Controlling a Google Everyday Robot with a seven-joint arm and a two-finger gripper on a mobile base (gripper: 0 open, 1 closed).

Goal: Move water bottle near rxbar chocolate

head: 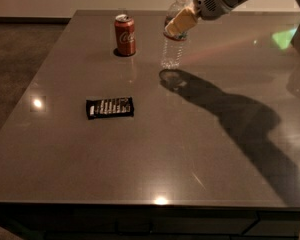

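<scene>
Camera view: the pincer (pixel 179 23) is at the far side of the counter (pixel 215 149), reaching in from the upper right. Its tan fingers are clenched across the upper part of the bottle (pixel 171 51), just below the white cap. The bottle is upright, right of the red can (pixel 125 35). The bar (pixel 110 107) lies flat, well apart from the bottle, nearer the camera and to the left.
</scene>
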